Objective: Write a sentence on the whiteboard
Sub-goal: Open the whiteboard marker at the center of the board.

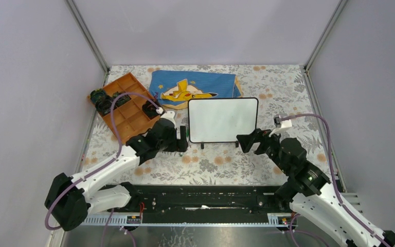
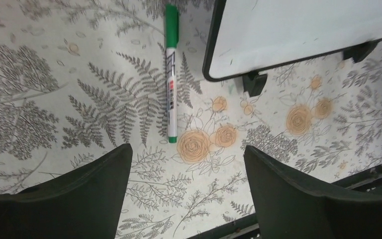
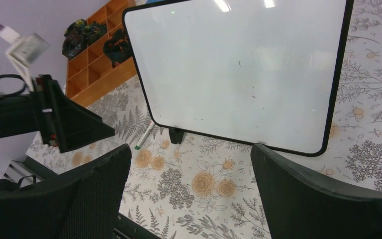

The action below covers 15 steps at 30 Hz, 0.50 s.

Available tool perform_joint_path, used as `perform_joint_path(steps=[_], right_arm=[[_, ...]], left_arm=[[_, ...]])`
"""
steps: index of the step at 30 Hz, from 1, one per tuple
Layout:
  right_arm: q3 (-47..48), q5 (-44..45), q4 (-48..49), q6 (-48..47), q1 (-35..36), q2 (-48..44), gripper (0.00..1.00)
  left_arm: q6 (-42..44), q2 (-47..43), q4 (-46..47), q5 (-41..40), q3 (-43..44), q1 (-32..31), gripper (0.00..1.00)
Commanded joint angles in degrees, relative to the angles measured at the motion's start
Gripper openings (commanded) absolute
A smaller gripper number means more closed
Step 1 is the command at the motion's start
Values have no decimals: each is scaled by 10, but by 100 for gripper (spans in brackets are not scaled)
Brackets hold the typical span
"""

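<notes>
Zero words on the whiteboard [image 1: 222,120] yet. We have left pincer [image 2: 186,149] and right pincer [image 3: 190,148] released, empty; green marker [image 2: 171,74] lies untouched on the surface [image 2: 54,124], left of the board.

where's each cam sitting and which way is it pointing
Top external: above and behind the robot, looking down at the table; shows left gripper and right gripper flanking the whiteboard.
Left wrist: looks down at a green marker; own open fingers below.
Right wrist: faces the blank whiteboard; own open fingers below.
Shared: both wrist views catch the marker and whiteboard's corner.
</notes>
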Motion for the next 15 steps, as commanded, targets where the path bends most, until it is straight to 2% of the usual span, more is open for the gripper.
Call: perform_joint_path(steps=[1, 9, 15], right_arm=[[-4, -5, -2, -14, 3, -36, 96], [-7, 18, -22, -15, 3, -74, 96], [-8, 22, -26, -16, 3, -78, 96]], left_arm=[[2, 49, -3, 25, 9, -1, 87], [-11, 149, 17, 0, 23, -1, 66], [-6, 201, 43, -37, 39, 2, 63]])
